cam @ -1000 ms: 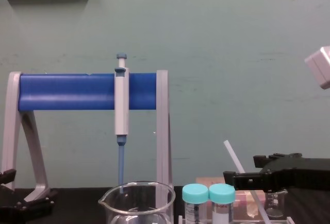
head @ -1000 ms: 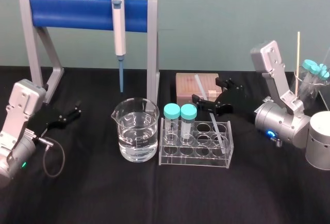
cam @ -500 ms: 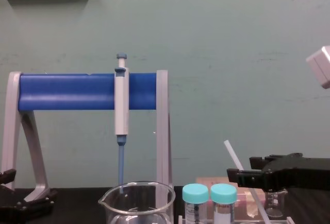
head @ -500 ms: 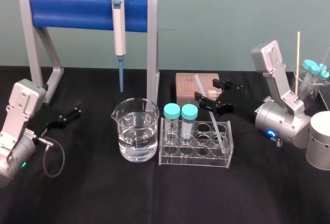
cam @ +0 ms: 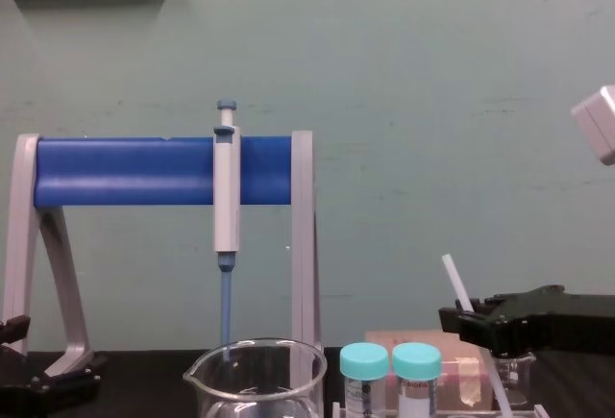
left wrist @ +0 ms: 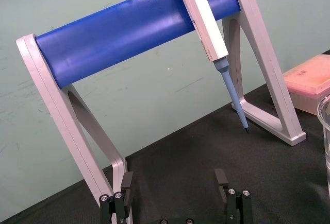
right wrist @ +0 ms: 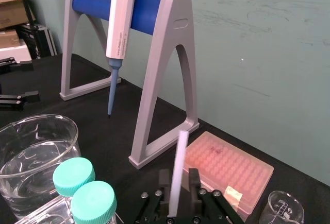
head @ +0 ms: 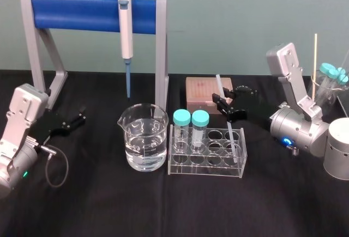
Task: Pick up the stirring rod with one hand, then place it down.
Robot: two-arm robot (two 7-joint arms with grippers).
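The right gripper [head: 224,104], at 1 o'clock from the tube rack [head: 206,166], is closing on the stirring rod [head: 230,134], now tilted steeper in the rack; the left gripper [head: 80,118] idles agape at 9 o'clock.

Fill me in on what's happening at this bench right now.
The right gripper is closing on the stirring rod, partway up. The rod leans with its lower end in the clear tube rack, so it isn't lifted out yet. The left gripper sits open and idle at the table's left side, beside the pipette stand.
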